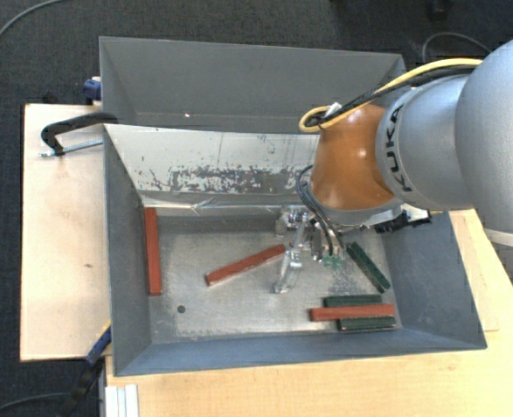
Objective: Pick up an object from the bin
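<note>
My gripper (287,269) hangs low in the middle of the bin, under the orange wrist cover. Its tip is just right of the right end of a red stick (243,266) that lies slanted on the bin floor. Whether it touches the stick I cannot tell. A dark green stick (368,267) lies slanted to the right of the gripper, apart from it.
Another red stick (153,252) lies along the left wall. At the front right, a green stick (353,301), a red stick (350,314) and a second green stick (366,324) lie side by side. The arm reaches in from the right over the back right corner.
</note>
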Available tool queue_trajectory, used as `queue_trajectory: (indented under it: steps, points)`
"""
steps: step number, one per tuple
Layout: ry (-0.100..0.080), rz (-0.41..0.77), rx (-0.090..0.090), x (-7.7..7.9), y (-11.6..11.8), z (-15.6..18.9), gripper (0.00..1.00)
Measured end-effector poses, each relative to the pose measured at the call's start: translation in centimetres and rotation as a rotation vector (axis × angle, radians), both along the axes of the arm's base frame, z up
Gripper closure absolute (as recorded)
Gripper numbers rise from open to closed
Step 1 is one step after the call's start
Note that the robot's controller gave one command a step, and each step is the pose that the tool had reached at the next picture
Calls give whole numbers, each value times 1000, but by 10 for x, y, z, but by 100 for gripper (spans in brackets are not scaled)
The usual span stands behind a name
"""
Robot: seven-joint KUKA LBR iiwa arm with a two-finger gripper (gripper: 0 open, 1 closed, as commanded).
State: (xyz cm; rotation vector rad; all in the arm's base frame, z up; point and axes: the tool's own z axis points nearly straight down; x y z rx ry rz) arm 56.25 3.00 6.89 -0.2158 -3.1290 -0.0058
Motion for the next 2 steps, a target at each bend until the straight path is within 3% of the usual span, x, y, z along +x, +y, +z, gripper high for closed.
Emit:
queue_trajectory:
  steps: [1,2]
  points:
    - [-5,-3,-3,2,-3,3,100]
    - [-19,203,-3,1,4,148,100]
